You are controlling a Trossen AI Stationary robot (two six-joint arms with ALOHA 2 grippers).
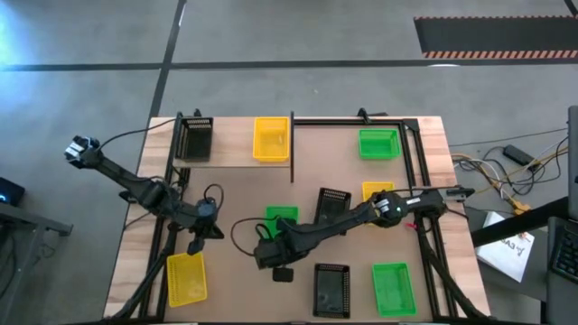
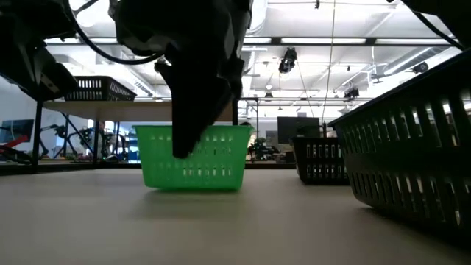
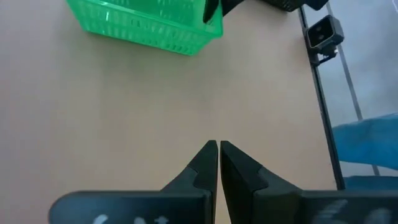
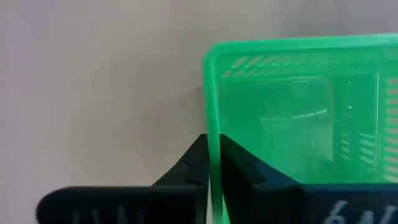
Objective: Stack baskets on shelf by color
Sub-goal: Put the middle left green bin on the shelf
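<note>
My right gripper (image 1: 271,242) (image 4: 211,146) is at the table's middle, shut on a green basket (image 1: 282,215) (image 2: 213,158). My left gripper (image 1: 196,242) (image 3: 218,146) hovers shut and holding nothing over bare table, just beyond a yellow basket (image 1: 187,275) near the left front corner. A black basket (image 1: 194,137) and a yellow basket (image 1: 271,140) sit on the pale shelf (image 1: 230,153) at the far left. Another green basket (image 1: 377,143) is at the far right. My right gripper pinches the rim of one side wall (image 4: 212,112) of the green basket, with one finger inside the basket and one outside. The fingers come from above, pointing down. In the low view the basket stands upright with its bottom (image 2: 193,188) on the table.
A black basket (image 1: 332,203) and a yellow basket (image 1: 375,190) lie under my right arm. Another black basket (image 1: 331,289) and a green one (image 1: 393,287) sit near the front edge. A black frame bar (image 1: 292,144) stands beside the shelf. Bare table shows between the two grippers.
</note>
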